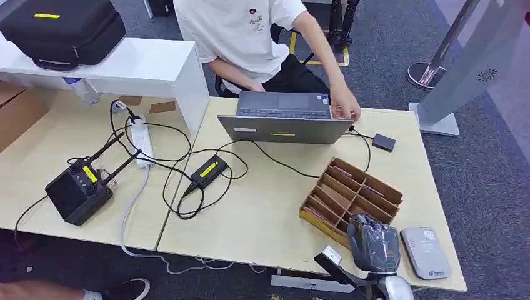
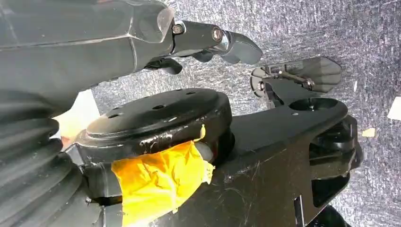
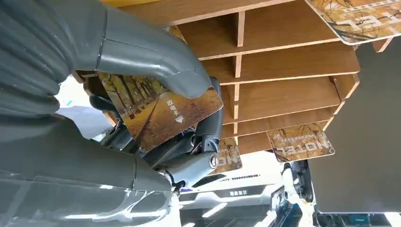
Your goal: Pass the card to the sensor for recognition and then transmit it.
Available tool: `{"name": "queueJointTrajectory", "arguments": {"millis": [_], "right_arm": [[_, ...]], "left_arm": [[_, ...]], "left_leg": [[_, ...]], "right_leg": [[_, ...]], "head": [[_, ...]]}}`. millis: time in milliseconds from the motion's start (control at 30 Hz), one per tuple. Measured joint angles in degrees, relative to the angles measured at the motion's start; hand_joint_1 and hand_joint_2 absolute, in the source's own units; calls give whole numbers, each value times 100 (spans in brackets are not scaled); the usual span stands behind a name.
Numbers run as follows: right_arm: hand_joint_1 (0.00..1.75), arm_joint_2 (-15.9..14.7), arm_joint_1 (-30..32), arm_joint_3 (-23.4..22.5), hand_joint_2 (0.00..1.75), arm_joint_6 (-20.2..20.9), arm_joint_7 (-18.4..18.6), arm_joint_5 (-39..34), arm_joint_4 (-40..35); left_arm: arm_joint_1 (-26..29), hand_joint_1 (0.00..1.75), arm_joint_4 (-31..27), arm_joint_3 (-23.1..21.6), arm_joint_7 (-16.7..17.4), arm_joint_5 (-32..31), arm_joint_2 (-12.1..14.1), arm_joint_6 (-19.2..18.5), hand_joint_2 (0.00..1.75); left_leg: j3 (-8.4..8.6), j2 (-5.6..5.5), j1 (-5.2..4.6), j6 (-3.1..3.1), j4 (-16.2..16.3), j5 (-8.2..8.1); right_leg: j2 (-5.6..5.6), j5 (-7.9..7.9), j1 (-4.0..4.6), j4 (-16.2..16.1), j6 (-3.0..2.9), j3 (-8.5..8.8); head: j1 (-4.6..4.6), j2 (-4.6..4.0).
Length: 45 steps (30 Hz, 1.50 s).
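A card [image 3: 161, 113] printed with an autumn tree avenue is pinched in the right hand [image 3: 142, 118], the thick grey thumb [image 3: 156, 59] pressed on its printed face and the darker fingers [image 3: 208, 118] closed behind it. The card is held just in front of the open face of a wooden slotted rack [image 3: 283, 61]. Three further cards of similar print are seen in the rack's compartments, one marked HOTEL [image 3: 300, 142], one partly hidden beside it and another [image 3: 361, 19] at the opposite end. In the head view the right hand [image 1: 373, 244] is recorded at about 5 o'clock on the table [image 1: 262, 212], at the near edge of the rack [image 1: 350, 197], with a white card reader [image 1: 425, 252] just beside it towards 3 o'clock. The left hand [image 2: 142, 42] is seen over grey carpet [image 2: 331, 28]; nothing is held in it, its dark fingers [image 2: 227, 42] extended and apart. Also entered on the table: a grey laptop [image 1: 284, 119] at 12 o'clock, touched by a seated person [image 1: 250, 31] in a white shirt; a small dark box [image 1: 384, 142] cabled to the laptop; a black power adapter [image 1: 208, 172] at centre among black cables; a white power strip [image 1: 140, 140] at 10 o'clock; a black controller with antennas [image 1: 80, 190] at 9 o'clock. A black case [image 1: 62, 28] is lodged on a white shelf [image 1: 144, 62] at 11 o'clock.
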Motion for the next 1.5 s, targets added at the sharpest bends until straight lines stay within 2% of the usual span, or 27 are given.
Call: {"name": "queueJointTrajectory", "arguments": {"millis": [167, 333, 500, 867, 1000, 1300, 1500], "right_arm": [[175, 4, -2, -42, 175, 0, -87, -53, -44], [175, -44, -124, 13, 175, 22, -2, -496, -205], [175, -334, -593, 321, 175, 227, 278, -974, -446], [175, -855, -1925, 697, 175, 627, 435, -1209, -595], [175, -938, -2210, 752, 175, 671, 446, -1217, -592], [175, -1003, -2367, 857, 175, 682, 474, -1220, -575], [175, -1086, -2848, 990, 175, 922, 607, -1344, -509]], "left_arm": [[2, 0, 0, 0, 15, -50, 2, 15, 175], [1, 0, 0, 0, 138, -133, 7, 6, 175], [-2, 0, 0, 0, 184, -232, 7, -22, 175], [-12, 0, 0, 0, 199, -380, 9, -118, 175], [-13, 0, 0, 0, 199, -385, 9, -131, 175], [-14, 0, 0, 0, 201, -400, 9, -138, 175], [-19, 0, 0, 0, 203, -476, 11, -190, 175]], "left_leg": [[0, 0, 0, 0, 0, 0], [-4, 0, -1, -4, 0, 4], [-4, 0, -2, 0, 1, 10], [-4, -1, -3, 0, 2, 13], [-5, -2, -2, 0, 2, 13], [-8, -2, -2, 0, 2, 13], [-9, -1, -3, 2, 2, 17]], "right_leg": [[0, 0, 0, 0, 0, 2], [0, 3, 0, 2, -2, 1], [1, 8, -1, 2, 3, 0], [1, 13, -2, 3, -2, -2], [1, 13, -1, 3, -2, -2], [0, 13, -1, 3, -2, -4], [1, 17, -1, 5, -2, -4]], "head": [[0, 0], [0, 0], [2, 0], [-2, 2], [0, 0], [-2, 2], [-2, 0]]}}
